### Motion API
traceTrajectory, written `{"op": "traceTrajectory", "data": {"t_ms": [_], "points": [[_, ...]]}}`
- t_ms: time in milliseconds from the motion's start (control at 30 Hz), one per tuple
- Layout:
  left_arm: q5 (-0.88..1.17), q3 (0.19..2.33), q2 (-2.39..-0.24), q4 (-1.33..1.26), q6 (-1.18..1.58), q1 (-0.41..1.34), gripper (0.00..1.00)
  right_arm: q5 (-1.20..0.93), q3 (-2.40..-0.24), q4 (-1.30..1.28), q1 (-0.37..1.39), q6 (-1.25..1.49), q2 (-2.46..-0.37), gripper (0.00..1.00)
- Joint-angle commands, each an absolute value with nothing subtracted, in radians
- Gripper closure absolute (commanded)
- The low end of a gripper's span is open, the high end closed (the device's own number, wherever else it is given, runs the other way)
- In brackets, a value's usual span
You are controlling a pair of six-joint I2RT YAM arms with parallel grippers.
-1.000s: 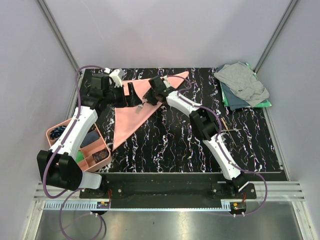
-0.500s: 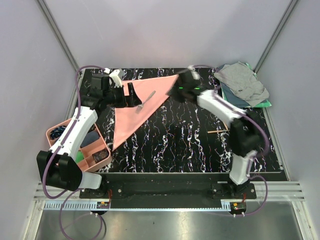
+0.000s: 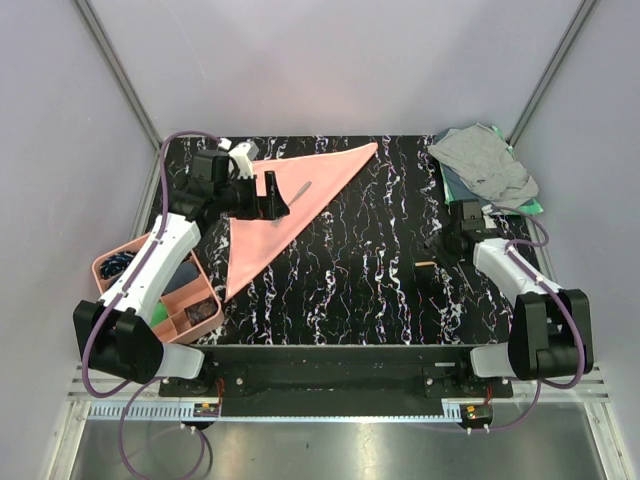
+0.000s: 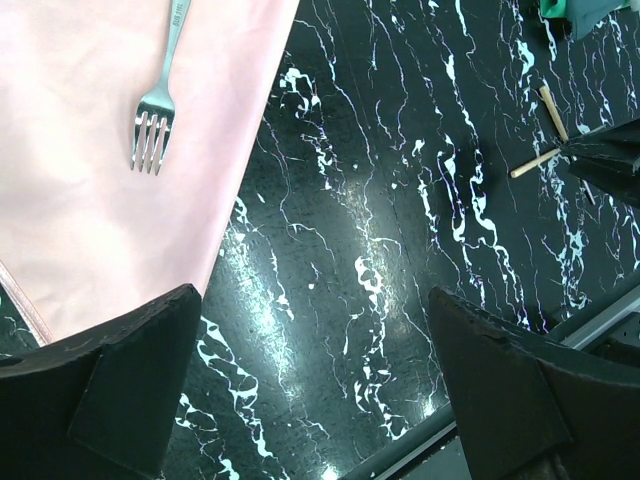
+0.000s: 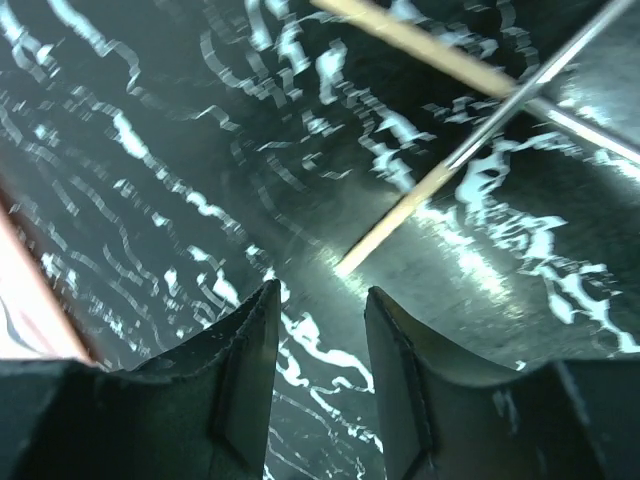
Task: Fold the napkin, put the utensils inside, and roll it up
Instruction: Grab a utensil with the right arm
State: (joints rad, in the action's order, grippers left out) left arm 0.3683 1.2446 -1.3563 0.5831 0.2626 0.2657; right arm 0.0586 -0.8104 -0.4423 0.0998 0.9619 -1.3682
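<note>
just beyond the narrow, empty jaws of the right gripper (image 5: pixel 320 295), thin sticks (image 5: pixel 400 215)

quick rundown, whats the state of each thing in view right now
napkin, folded into a triangle, lying flat
fork, lying on the napkin, not held
sticks, crossed on the bare table, off the napkin
left pincer, open, empty, over the napkin's edge
right pincer, open a little, empty, close to the sticks
grey cloth, crumpled, far right corner

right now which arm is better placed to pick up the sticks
Right: the right hand, open, hovers just above the sticks; the left hand is far off, over the napkin and fork.
</note>
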Motion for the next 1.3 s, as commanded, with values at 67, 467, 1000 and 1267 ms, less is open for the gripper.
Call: {"op": "traceTrajectory", "data": {"t_ms": [67,467,1000,1267], "points": [[0.359,1.284,-1.328,0.566,0.259,0.273,0.01,0.043,-0.827,-0.41,0.057,0.976,-1.44,0.54],[0.356,1.289,-1.335,0.574,0.255,0.273,0.01,0.045,-0.857,-0.36,0.034,0.96,-1.592,0.6],[0.367,1.293,-1.345,0.577,0.258,0.273,0.01,-0.123,-0.899,-0.359,0.063,0.772,-1.703,1.0],[0.364,1.292,-1.348,0.577,0.259,0.273,0.01,-0.149,-0.997,-0.383,0.244,0.568,-1.787,1.0]]}}
